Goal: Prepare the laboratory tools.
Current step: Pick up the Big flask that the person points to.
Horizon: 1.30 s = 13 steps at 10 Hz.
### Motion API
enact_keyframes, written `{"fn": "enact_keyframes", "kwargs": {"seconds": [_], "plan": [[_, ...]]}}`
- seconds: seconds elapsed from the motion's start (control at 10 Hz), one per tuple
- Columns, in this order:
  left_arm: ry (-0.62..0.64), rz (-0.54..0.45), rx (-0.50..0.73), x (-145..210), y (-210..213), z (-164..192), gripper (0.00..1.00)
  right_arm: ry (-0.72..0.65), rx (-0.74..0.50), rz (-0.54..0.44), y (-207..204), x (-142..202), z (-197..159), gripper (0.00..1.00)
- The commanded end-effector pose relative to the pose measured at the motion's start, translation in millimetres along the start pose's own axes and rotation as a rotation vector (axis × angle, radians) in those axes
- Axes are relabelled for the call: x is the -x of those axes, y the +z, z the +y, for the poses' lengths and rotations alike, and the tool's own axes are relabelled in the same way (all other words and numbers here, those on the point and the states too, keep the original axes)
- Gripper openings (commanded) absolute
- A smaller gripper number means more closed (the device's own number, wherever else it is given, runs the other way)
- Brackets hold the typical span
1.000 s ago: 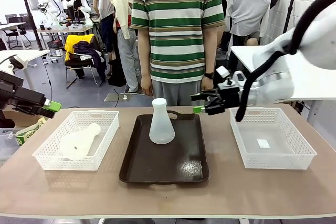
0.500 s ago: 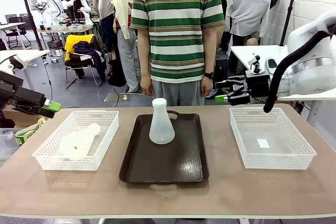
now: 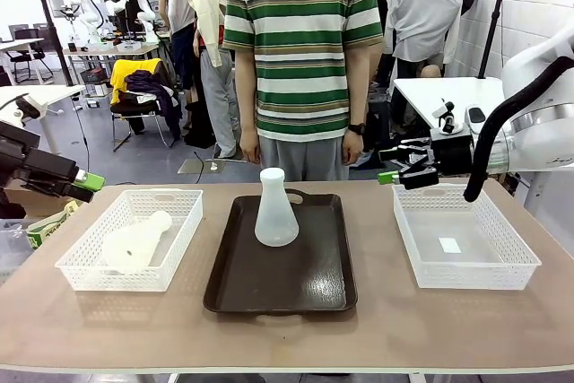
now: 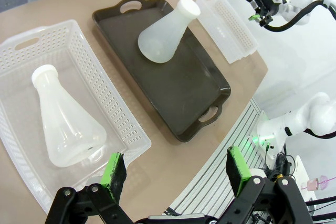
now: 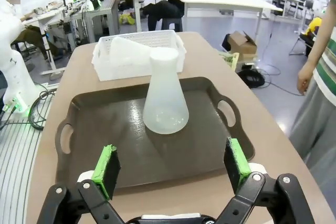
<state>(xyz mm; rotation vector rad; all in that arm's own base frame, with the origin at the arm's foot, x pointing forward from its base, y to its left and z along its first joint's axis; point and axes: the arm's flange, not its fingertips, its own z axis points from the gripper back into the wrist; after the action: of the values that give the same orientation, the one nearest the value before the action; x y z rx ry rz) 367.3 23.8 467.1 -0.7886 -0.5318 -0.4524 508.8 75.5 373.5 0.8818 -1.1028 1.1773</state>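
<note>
One frosted-white conical flask (image 3: pixel 275 209) stands upright on the dark brown tray (image 3: pixel 314 284). In the right wrist view this flask (image 5: pixel 165 98) is straight ahead of my open right gripper (image 5: pixel 170 169). A second flask (image 3: pixel 134 241) lies on its side in the left white basket (image 3: pixel 81 271); the left wrist view shows this flask (image 4: pixel 65 124) ahead and to the left of my open left gripper (image 4: pixel 176 171). My left gripper (image 3: pixel 88 184) hovers off the table's left edge. Above the right basket's far left corner my right gripper (image 3: pixel 390 166) points left, with nothing between its fingers.
The right white basket (image 3: pixel 516 262) holds just a small label. A person in a striped shirt (image 3: pixel 303 42) stands at the far side behind the tray, hands hanging down. Bare table lies in front of the tray and baskets.
My right arm has drawn back to the right, from beside the tray's far right corner to over the right basket's far edge. The left arm and both flasks have stayed still.
</note>
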Motion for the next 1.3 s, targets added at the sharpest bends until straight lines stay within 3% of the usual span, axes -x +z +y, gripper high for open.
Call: {"fn": "enact_keyframes", "kwargs": {"seconds": [0.0,0.1,1.2], "plan": [[-0.017,-0.019,0.02,0.7,0.0,2.4,1.0,0.021,0.015,-0.07,-5.3,3.1,-1.2,1.0],[-0.017,-0.019,0.02,0.7,0.0,2.4,1.0,0.0,0.0,0.0,0.0,0.0,0.0,1.0],[-0.017,-0.019,0.02,0.7,0.0,2.4,1.0,0.0,0.0,0.0,0.0,0.0,0.0,1.0]]}}
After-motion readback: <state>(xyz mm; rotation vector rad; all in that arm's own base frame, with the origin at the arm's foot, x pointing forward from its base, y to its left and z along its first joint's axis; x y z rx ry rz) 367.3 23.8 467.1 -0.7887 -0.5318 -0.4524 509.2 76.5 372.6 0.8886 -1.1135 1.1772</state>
